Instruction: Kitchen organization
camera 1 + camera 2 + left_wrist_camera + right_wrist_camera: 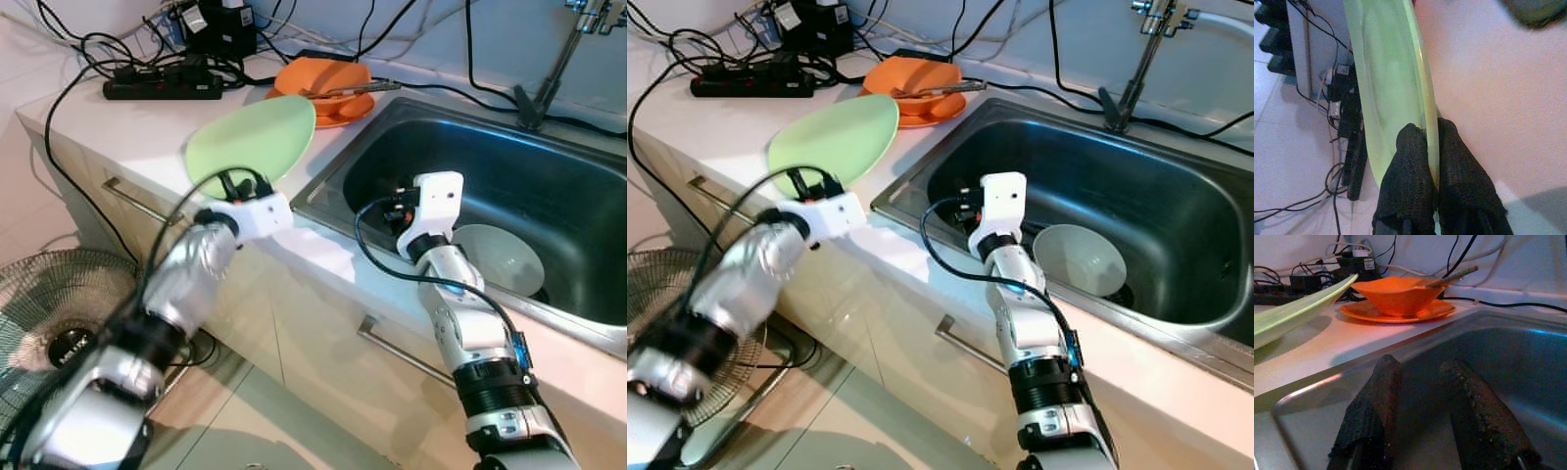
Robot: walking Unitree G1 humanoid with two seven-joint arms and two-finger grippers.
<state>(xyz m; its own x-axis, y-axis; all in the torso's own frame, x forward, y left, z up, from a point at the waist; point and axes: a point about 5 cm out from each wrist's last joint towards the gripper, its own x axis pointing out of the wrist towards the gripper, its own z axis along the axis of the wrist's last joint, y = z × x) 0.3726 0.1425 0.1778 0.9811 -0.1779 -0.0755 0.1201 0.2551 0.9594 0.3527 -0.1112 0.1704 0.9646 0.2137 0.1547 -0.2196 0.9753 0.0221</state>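
A: Where is the green plate (253, 145)?
B: Upper left of centre in the left eye view, held tilted above the white counter (147, 137), just left of the sink (549, 196).

A: What has it?
B: The left gripper (1427, 142). Its two black fingers (1410, 166) are pressed together on the plate's near rim, one on each face.

A: And the right gripper (1420, 382)?
B: At mid-frame in the head views, over the sink's left part. Its fingers stand apart with nothing between them.

A: Anything in the sink?
B: A pale bowl (500, 257), lower right of centre, lying in the basin just beside the right arm.

A: What sits behind the plate?
B: An orange bowl (321, 78) on an orange plate (343, 110) at top centre, near the sink's back left corner, with a utensil (353, 90) across the bowl.

A: Further out?
B: A black power strip (162, 88) and tangled cables (78, 59) at upper left, a tap (578, 29) at upper right, and a fan (59, 313) on the floor at lower left.
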